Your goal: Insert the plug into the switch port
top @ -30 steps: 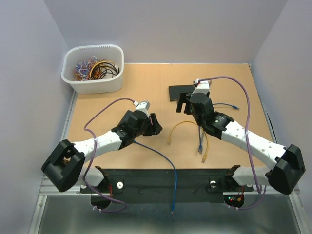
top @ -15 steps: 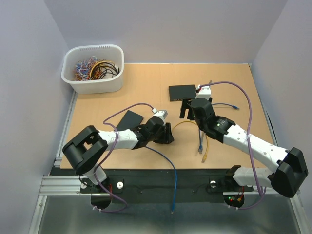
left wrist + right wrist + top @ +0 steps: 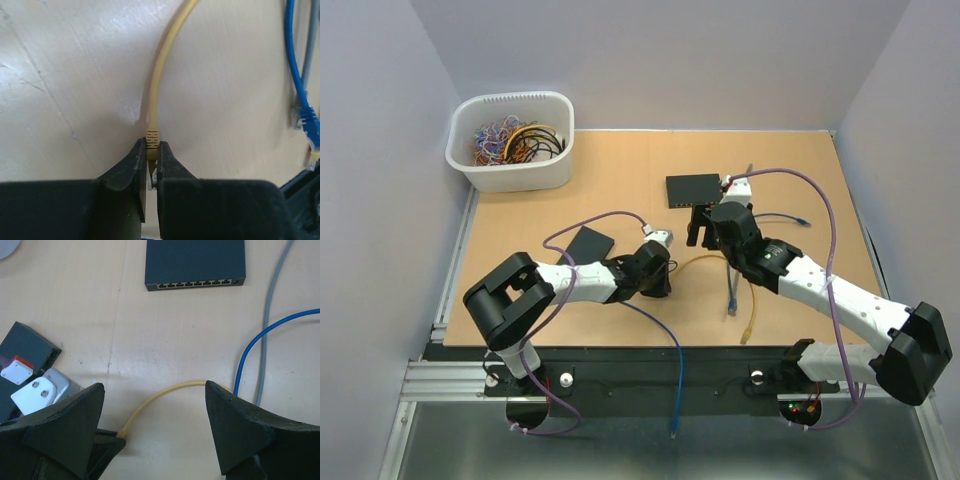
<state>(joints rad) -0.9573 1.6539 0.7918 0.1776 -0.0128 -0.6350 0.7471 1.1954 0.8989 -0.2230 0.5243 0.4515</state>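
A tan wooden table (image 3: pixel 620 170) lies under me, walled in by pale panels, with a white basket (image 3: pixel 515 175) of tangled wires at its far left corner. My left gripper (image 3: pixel 152 147) is low over the table's middle, its jaws drawn nearly together and pinching the plug (image 3: pixel 152 134) of the yellow cable (image 3: pixel 160 75). Only the ribbed boot of the plug shows past my fingertips. From there the cable runs away over the wood and curves off toward my right arm. In the overhead view the same left gripper (image 3: pixel 660 285) sits at the left end of that yellow loop. Close beside my left forearm rests a small dark box (image 3: pixel 588 243). My right gripper (image 3: pixel 155 390) hangs above the table with its jaws spread wide and nothing between them; the yellow arc passes below the gap. The switch (image 3: pixel 195 262), a flat black box, sits beyond my right gripper toward the far side. Its row of ports (image 3: pixel 195 285) faces back at me, well apart from the plug I hold. A blue cable (image 3: pixel 270 330) and a grey cable (image 3: pixel 270 315) trail over the wood to the right of the switch.
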